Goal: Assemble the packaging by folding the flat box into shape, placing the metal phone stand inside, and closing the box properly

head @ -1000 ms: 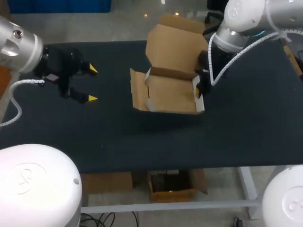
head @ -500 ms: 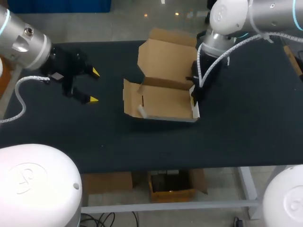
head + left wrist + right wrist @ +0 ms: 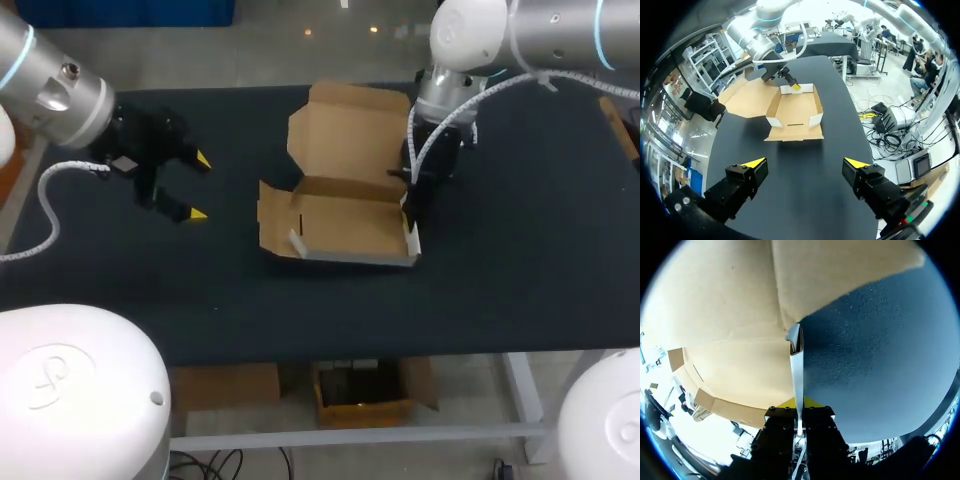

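1. The folded cardboard box (image 3: 345, 228) sat on the dark table (image 3: 520, 250), its tray open upward and a side flap splayed out on its left.
2. The right gripper (image 3: 410, 205) stood at the tray's right wall. In the right wrist view its fingers were clamped on that thin wall, one from each side.
3. The left gripper (image 3: 198, 187) hung well apart to the box's left, its fingers spread wide and holding nothing.
4. Farthest off, the lid (image 3: 345, 130) lay folded back toward the table's far edge.
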